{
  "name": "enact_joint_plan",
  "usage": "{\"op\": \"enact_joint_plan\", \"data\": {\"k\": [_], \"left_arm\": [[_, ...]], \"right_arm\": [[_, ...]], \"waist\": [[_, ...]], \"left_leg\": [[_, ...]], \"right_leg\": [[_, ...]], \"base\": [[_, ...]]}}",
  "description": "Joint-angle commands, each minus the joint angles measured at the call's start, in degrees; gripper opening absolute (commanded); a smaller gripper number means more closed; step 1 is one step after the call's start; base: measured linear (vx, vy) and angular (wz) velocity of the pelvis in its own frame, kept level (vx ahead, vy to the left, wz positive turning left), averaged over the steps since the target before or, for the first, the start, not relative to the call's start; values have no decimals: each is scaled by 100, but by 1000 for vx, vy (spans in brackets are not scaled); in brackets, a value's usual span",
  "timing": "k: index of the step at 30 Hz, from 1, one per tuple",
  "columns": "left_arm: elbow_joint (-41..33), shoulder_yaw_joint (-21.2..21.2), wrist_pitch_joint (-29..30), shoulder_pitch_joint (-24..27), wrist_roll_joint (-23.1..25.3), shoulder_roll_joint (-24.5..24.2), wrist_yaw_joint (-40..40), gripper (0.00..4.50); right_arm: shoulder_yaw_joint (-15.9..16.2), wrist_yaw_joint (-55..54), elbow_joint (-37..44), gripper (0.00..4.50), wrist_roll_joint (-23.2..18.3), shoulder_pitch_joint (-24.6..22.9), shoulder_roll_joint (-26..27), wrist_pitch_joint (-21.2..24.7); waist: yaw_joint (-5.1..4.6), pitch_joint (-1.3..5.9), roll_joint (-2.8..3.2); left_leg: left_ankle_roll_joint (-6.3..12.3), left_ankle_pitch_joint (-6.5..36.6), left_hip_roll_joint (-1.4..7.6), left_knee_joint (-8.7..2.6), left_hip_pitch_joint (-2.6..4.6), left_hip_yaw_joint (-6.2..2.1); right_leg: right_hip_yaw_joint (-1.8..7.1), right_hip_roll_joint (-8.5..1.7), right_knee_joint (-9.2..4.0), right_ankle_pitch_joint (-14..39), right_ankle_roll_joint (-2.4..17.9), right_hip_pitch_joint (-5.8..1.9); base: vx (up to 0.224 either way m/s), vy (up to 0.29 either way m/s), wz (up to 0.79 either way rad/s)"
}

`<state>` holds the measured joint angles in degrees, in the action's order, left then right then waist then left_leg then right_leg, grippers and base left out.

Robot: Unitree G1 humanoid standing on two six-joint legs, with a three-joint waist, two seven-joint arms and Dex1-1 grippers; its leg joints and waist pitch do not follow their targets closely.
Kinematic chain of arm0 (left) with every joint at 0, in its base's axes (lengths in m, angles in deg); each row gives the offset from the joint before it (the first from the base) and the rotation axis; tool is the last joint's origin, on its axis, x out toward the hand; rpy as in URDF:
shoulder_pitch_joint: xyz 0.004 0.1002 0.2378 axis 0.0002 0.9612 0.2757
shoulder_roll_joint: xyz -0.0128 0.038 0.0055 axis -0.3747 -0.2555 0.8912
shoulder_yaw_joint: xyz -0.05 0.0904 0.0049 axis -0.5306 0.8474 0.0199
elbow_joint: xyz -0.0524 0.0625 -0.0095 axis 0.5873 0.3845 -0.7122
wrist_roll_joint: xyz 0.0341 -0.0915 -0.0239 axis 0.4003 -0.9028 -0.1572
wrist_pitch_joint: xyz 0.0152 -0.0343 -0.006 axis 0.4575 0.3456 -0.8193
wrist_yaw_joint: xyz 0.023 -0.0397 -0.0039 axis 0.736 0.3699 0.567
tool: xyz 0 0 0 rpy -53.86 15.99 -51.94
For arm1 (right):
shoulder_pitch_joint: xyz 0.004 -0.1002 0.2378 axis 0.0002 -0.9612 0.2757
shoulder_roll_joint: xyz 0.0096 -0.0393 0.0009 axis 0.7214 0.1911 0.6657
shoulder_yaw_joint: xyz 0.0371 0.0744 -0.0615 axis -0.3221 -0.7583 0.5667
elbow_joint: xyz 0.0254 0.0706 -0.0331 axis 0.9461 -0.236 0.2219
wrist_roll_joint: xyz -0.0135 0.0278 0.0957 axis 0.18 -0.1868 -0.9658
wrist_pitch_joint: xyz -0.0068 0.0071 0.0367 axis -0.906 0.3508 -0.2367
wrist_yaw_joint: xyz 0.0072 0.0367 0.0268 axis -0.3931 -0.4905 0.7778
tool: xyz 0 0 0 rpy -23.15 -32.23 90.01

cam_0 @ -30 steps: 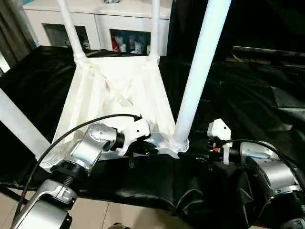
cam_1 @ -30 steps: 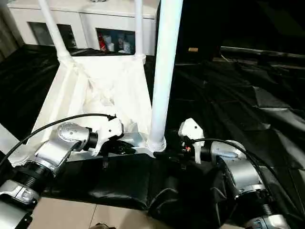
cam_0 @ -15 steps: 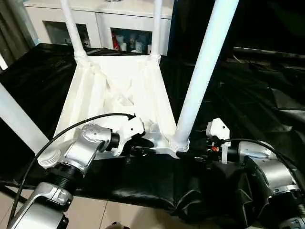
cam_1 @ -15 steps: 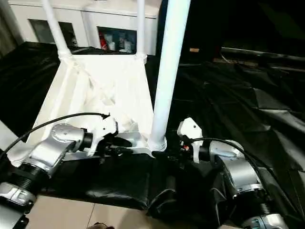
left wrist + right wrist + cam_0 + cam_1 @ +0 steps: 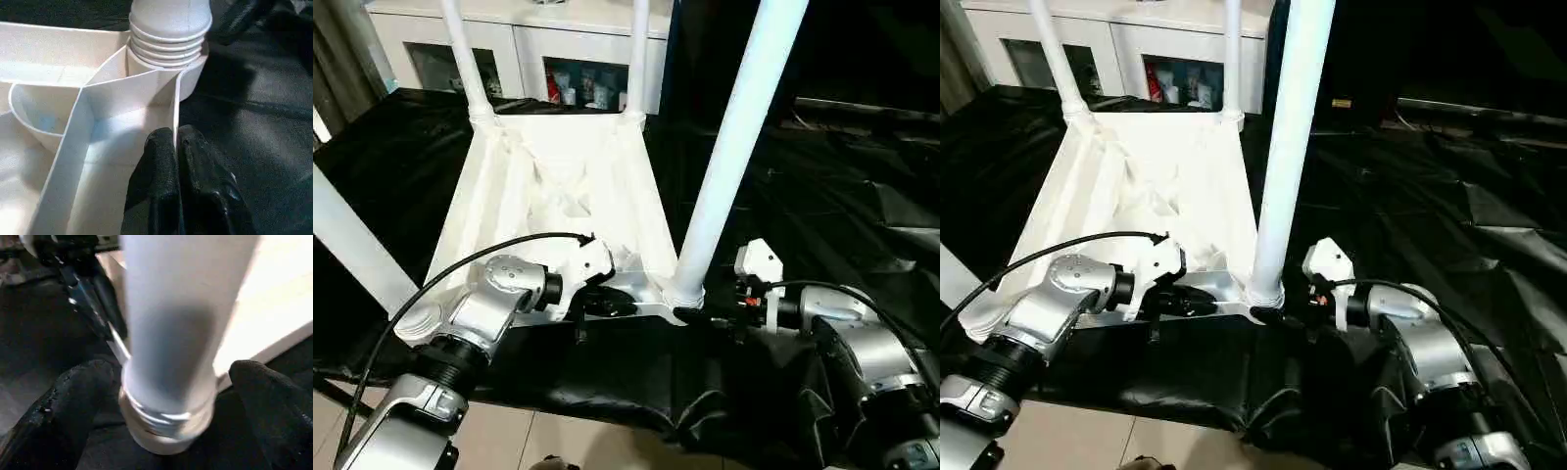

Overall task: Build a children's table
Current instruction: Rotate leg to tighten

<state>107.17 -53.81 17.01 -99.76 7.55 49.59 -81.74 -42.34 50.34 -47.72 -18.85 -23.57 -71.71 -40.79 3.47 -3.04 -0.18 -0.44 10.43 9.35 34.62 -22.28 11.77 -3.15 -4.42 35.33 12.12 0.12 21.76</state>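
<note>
It looks like a room in a home or a test room made like one. A white cabinet (image 5: 538, 49) with glass doors stands at the back, with small things on its shelves. A black cloth (image 5: 862, 196) covers the big work table.

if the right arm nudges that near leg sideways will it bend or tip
Probably neither. The leg looks like a stiff tube seated in the tabletop's corner socket, so the upturned table would likely shift as one. The smooth surface may slip between the right gripper's open jaws.

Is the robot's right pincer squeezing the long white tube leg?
No, the right pincer stands wide open, its black fingers either side of the long white tube leg with gaps.
</note>
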Motion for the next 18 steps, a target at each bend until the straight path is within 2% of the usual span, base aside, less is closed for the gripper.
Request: {"op": "enact_joint_plan", "data": {"k": [1, 5, 11, 12, 15, 17, 18], "left_arm": [[135, 229, 37, 60, 194, -58, -98, 6], [260, 331, -55, -8, 336, -89, -87, 6], [451, 246, -147, -145, 369, 38, 151, 6], [469, 226, -104, -162, 347, 57, 169, 59], [506, 172, -9, -212, 260, 91, 115, 64], [555, 183, -4, -235, 294, 89, 142, 101], [596, 187, -36, -246, 314, 91, 153, 101]], "right_arm": [[-7, -28, -76, 450, 67, 87, -13, -46], [12, -32, -170, 450, 109, 163, 4, -82], [28, -34, -291, 450, 156, 263, 44, -141], [25, -31, -305, 450, 160, 274, 51, -145], [23, -27, -328, 450, 169, 311, 71, -162], [22, -25, -347, 450, 173, 331, 83, -168], [21, -23, -353, 450, 174, 338, 89, -172]], "waist": [[9, 385, -50], [-5, 375, -45], [-9, 362, -31], [-4, 357, -30], [1, 354, -24], [0, 352, -21], [-6, 350, -23]], "left_leg": [[365, 797, 445, -394, 165, -201], [389, 842, 446, -397, 159, -201], [234, 1085, 446, -412, 179, -205], [201, 1133, 452, -419, 186, -206], [126, 1275, 459, -435, 196, -217], [107, 1295, 455, -439, 194, -219], [105, 1321, 449, -441, 193, -216]], "right_leg": [[274, -478, -346, 294, 1642, -196], [275, -483, -354, 300, 1647, -199], [281, -487, -393, 651, 1611, -190], [283, -486, -395, 695, 1603, -183], [284, -495, -406, 835, 1575, -181], [287, -493, -410, 822, 1564, -179], [287, -487, -416, 836, 1557, -178]], "base": [[0, 0, 0], [0, 0, 0], [0, 0, 0], [0, 0, 0], [0, 0, 0], [0, 0, 0], [0, 0, 0]]}}
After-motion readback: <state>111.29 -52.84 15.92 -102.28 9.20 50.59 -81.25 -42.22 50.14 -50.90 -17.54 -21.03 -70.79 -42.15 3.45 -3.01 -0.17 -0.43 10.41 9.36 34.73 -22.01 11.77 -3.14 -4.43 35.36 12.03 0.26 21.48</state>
